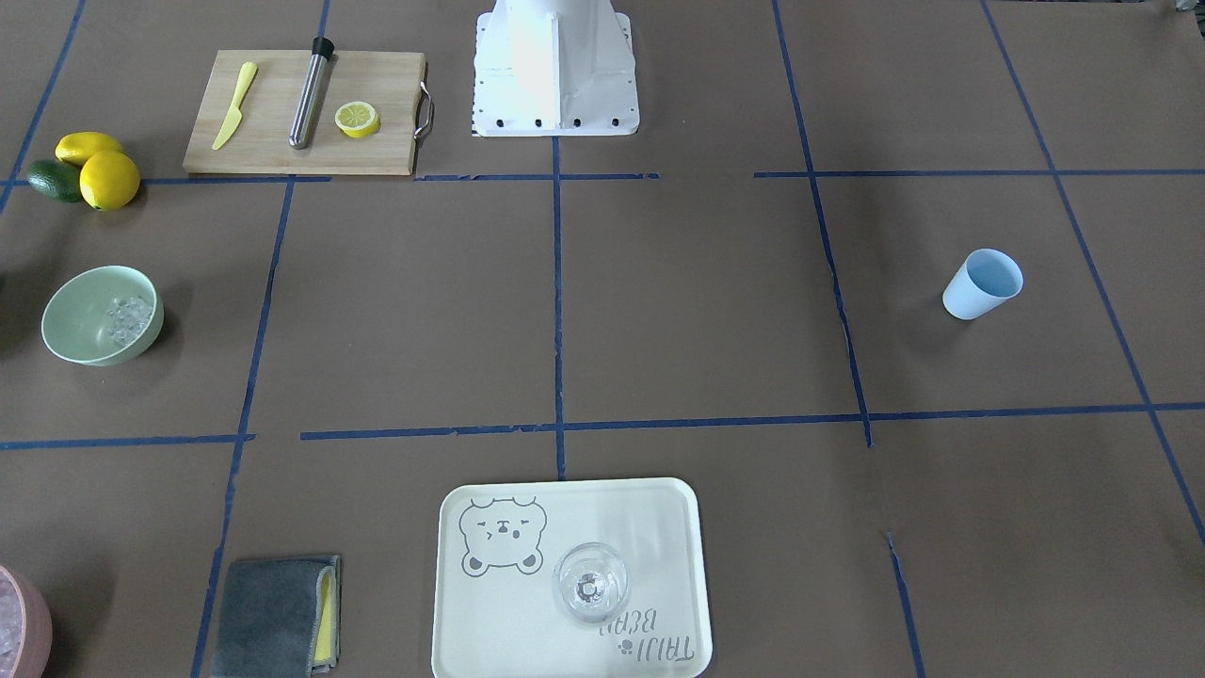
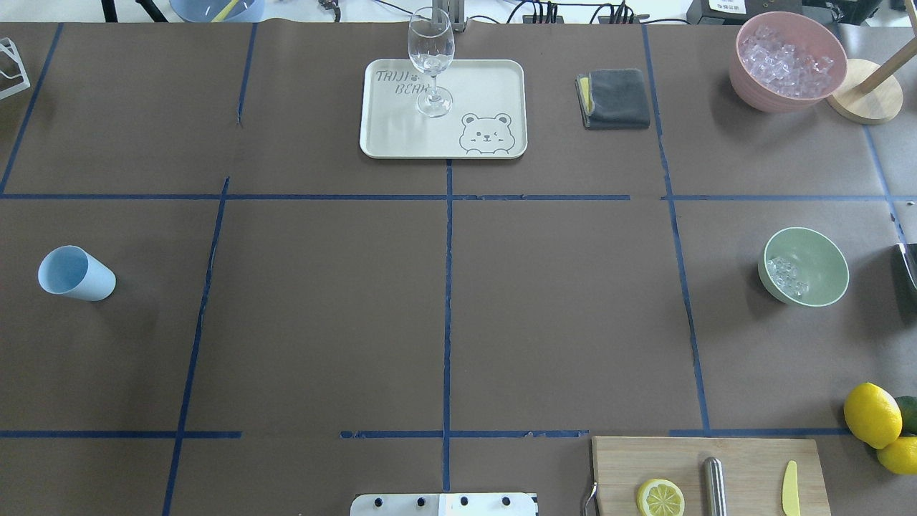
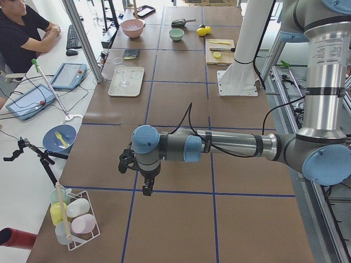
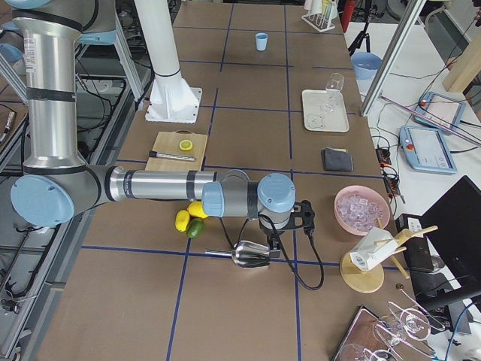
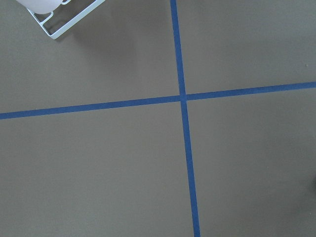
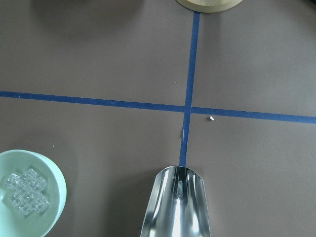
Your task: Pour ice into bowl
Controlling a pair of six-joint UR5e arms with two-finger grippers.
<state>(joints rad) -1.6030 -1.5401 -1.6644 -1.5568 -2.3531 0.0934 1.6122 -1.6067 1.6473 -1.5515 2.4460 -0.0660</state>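
The pale mint-green bowl [image 1: 66, 325] stands on the table at the robot's right, with a small heap of clear ice [image 1: 127, 317] inside. It also shows in the overhead view [image 2: 817, 261] and at the lower left of the right wrist view [image 6: 54, 185], ice [image 6: 25, 193] in it. An empty shiny metal scoop [image 6: 177, 207] points forward under the right wrist, right of the bowl. The right gripper [image 4: 264, 239] hangs over the scoop [image 4: 252, 256]; I cannot tell its state. The left gripper [image 3: 145, 188] hovers over bare table; its state is unclear too.
A pink container [image 2: 749, 79] full of ice stands at the far right, beside a round wooden base [image 2: 863, 100]. A tray [image 2: 401, 136] with a wine glass [image 2: 431, 61], grey cloth [image 2: 615, 98], light blue cup [image 2: 75, 274], cutting board [image 2: 745, 459] and lemons [image 2: 870, 414] stand around.
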